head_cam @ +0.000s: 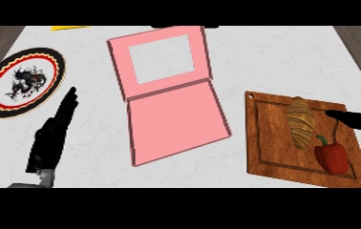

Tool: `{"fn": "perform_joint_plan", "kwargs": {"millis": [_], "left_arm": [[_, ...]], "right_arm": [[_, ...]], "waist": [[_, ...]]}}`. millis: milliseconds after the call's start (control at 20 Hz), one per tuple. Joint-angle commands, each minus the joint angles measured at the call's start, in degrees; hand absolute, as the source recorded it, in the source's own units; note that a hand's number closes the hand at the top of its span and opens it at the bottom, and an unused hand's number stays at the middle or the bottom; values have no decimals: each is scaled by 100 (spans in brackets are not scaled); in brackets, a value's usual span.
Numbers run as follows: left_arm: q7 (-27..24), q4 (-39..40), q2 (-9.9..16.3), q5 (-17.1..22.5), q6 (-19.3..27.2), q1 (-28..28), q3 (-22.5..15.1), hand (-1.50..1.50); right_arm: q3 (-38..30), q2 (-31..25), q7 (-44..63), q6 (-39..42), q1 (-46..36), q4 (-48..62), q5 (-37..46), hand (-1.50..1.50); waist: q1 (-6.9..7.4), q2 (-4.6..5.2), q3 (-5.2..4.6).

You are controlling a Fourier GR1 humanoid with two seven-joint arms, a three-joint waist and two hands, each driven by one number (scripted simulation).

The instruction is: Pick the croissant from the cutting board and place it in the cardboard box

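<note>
red pepper (pixel 332 157) lower right; patterned plate (pixel 26 82) far left; yellow item (pixel 69 27) at top edge; pale marbled bench (pixel 282 56)

Bright, even light covers the white counter (pixel 282 56), with no glare. Shadows are faint: a thin dark line edges the pink box (pixel 173 97) along its right side. The board (pixel 271 147) on the right looks skewed towards the near edge.

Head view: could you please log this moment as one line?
golden croissant on brown wooden cutting board, beside red pepper | right hand near croissant, not touching | pink box open | left hand resting, open
</note>
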Motion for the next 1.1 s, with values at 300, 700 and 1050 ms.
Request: {"fn": "perform_joint_plan", "kwargs": {"millis": [300,700,1050], "left_arm": [[-87,135,-177,-173,118,0,-43,0],[-81,218,77,115,-490,-114,515,0],[94,363,-323,-331,-450,-400,445,0]], "right_arm": [[1089,-1528,2428,2637,-100,-764,-14,-150],[1460,-836,4128,3015,-478,-1541,136,-150],[1509,-148,4350,2999,-358,-1385,969,-150]], "waist": [[51,-1,-4],[29,5,12],[1,8,15]]}}
